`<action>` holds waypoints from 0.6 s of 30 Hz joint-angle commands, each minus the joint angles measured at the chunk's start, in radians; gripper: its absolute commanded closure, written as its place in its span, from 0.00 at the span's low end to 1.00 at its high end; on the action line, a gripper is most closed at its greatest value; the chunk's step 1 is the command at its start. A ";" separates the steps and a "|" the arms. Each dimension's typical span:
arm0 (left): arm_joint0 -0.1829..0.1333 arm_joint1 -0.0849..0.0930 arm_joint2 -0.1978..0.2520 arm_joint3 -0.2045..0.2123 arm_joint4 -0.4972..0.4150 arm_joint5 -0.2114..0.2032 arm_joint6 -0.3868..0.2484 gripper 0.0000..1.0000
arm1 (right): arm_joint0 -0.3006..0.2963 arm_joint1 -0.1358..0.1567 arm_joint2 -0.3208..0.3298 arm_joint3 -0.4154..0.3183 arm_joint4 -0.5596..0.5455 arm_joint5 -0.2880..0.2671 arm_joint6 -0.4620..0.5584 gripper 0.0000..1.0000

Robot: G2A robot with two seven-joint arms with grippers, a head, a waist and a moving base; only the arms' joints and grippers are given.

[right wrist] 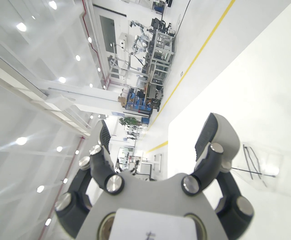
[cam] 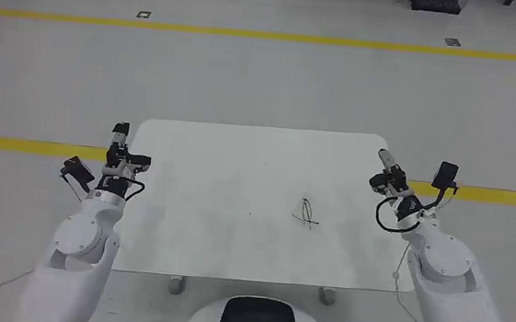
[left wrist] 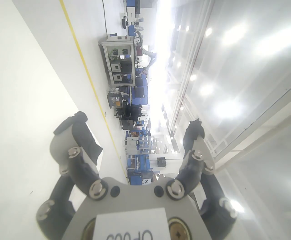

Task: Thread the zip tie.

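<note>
Hovering wide-open, empty: L gripper (cam: 119,130), R gripper (cam: 384,157). Thin black plastic zip tie (cam: 306,213) at R's 8 o'clock; best pinch ends.

My left arm (cam: 80,238) and right arm (cam: 448,261) are rounded white shells with black wrists. A black cable (cam: 384,216) loops at the right wrist. The left gripper (left wrist: 136,121) and right gripper (right wrist: 156,120) share grey plates, black links, silver screws, white labels; 2 ribbed black pads (right wrist: 204,134) line the right one.
</note>
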 commanded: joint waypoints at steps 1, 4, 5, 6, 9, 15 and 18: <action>0.000 0.000 0.000 0.000 0.000 0.000 0.000 0.00 | 0.012 0.003 -0.012 -0.001 -0.069 0.022 0.041 0.00; 0.000 0.000 0.000 0.000 0.000 0.000 0.000 0.00 | 0.024 0.006 -0.036 0.000 -0.144 0.052 0.082 0.00; 0.000 0.000 0.000 0.000 0.000 0.000 0.000 0.00 | 0.029 0.006 -0.046 0.002 -0.159 0.062 0.104 0.00; 0.000 0.000 0.000 0.000 0.000 0.000 0.000 0.00 | 0.032 0.007 -0.052 0.004 -0.170 0.062 0.124 0.00; 0.000 0.000 0.000 0.000 0.000 0.000 0.000 0.00 | 0.034 0.007 -0.053 0.006 -0.174 0.061 0.126 0.00; 0.000 0.000 0.000 0.000 0.000 0.000 0.000 0.00 | 0.034 0.007 -0.053 0.006 -0.174 0.061 0.126 0.00; 0.000 0.000 0.000 0.000 0.000 0.000 0.000 0.00 | 0.049 0.013 -0.063 -0.008 -0.262 0.073 0.157 0.00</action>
